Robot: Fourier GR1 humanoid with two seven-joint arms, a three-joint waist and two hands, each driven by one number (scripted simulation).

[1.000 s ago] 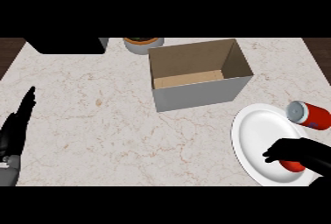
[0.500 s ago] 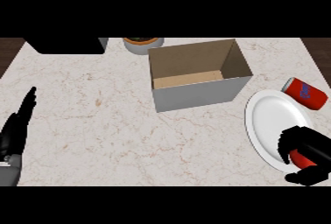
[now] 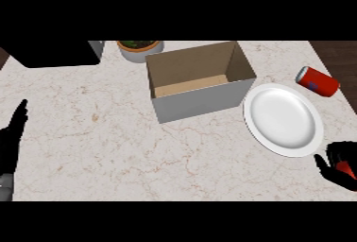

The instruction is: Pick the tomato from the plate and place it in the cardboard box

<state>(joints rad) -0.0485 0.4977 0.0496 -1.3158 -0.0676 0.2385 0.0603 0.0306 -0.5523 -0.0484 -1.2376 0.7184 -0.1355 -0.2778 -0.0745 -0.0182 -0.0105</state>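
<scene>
The white plate (image 3: 282,118) lies bare on the counter, just right of the open cardboard box (image 3: 199,80). At the lower right edge my right hand (image 3: 338,166) is off the plate and curled round the red tomato (image 3: 346,168), of which only a sliver shows between the fingers. Along the left edge my left hand (image 3: 12,137) rests open, fingers pointing up. The box's inside holds nothing that I can see.
A red can (image 3: 318,81) lies on its side at the upper right, beyond the plate. A potted plant (image 3: 140,47) stands behind the box, and a black block (image 3: 52,53) fills the upper left corner.
My right hand closed on the tomato and drew it off the plate toward the lower right edge. The plate and can sit farther left in view. The left hand stayed put.
</scene>
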